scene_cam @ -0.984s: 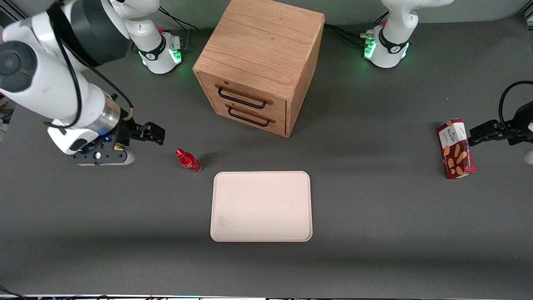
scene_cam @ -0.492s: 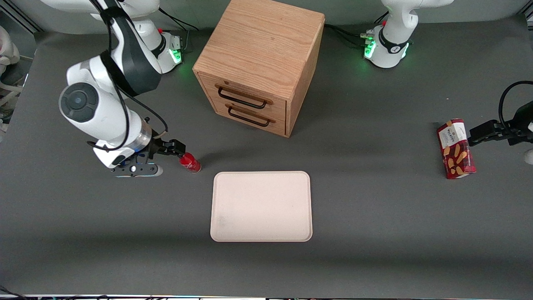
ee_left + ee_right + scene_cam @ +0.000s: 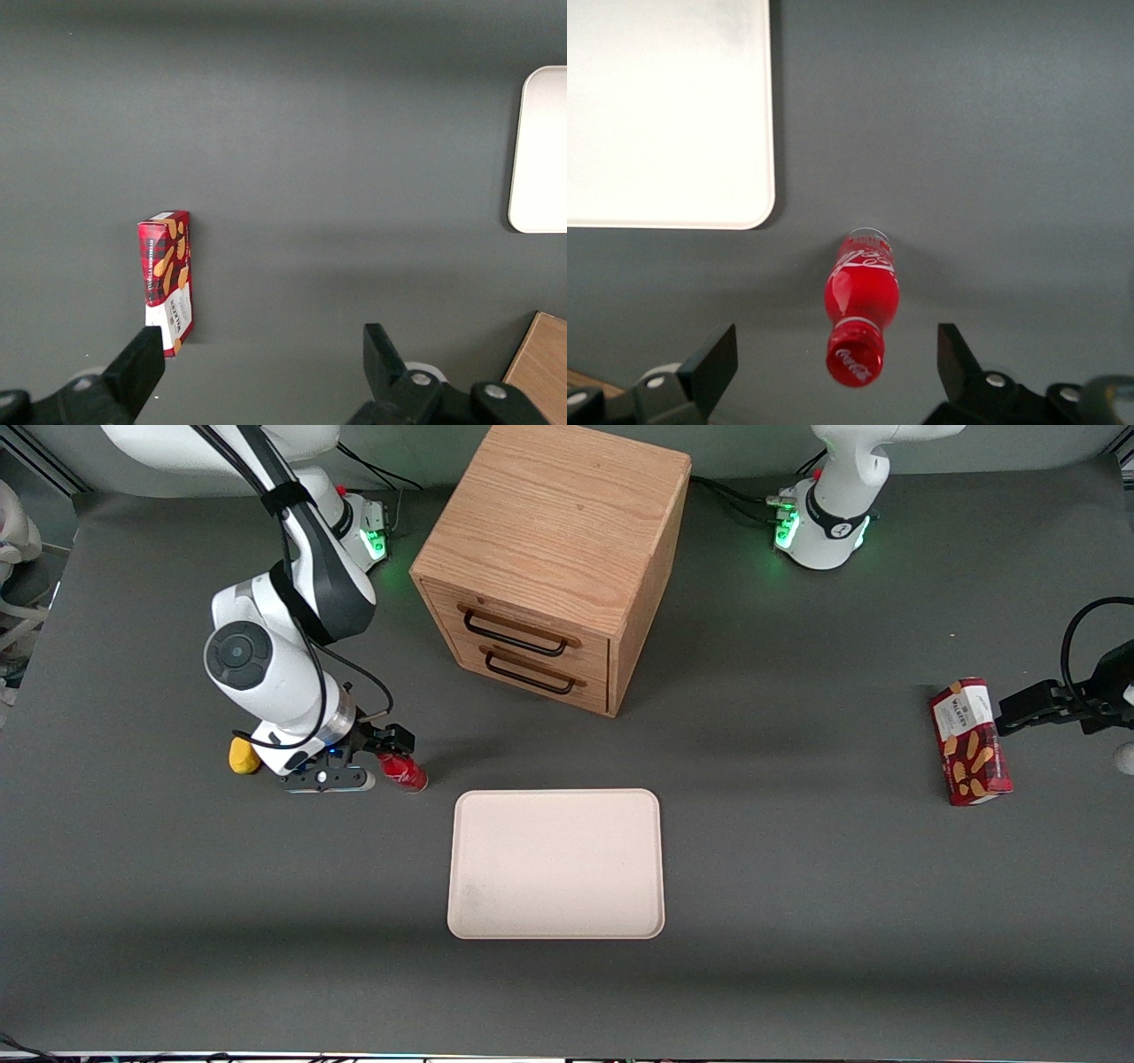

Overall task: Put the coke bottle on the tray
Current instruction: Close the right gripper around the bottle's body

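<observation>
Your tool [image 3: 837, 367] sits low over the coke bottle [image 3: 403, 771], fingers [image 3: 713, 361] spread wide to either side of the cap, touching nothing. The bottle stands upright on the bench [image 3: 797, 886], just off the tray [image 3: 556, 864] corner that lies toward the working arm's end and farther from the front camera. The tray is bare. A yellow lump [image 3: 242, 755] lies beside the wrist. The wooden cabinet [image 3: 554, 558] stands farther from the front camera than the tray.
</observation>
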`<move>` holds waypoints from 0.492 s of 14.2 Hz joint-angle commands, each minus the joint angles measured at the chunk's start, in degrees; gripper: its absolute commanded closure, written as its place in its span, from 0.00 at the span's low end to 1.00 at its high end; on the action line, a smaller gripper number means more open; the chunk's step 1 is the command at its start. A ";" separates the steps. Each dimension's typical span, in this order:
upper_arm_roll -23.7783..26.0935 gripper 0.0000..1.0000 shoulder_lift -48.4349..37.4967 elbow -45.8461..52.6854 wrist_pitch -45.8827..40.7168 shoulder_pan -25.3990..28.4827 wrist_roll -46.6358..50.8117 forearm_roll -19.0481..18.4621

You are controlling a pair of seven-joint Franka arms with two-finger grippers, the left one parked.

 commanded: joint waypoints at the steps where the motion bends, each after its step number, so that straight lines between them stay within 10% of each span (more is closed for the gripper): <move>1: -0.26 0.00 -1.60 -4.65 4.44 0.25 0.77 0.00; 7: -0.35 0.10 -0.63 -5.89 6.56 0.25 0.69 0.00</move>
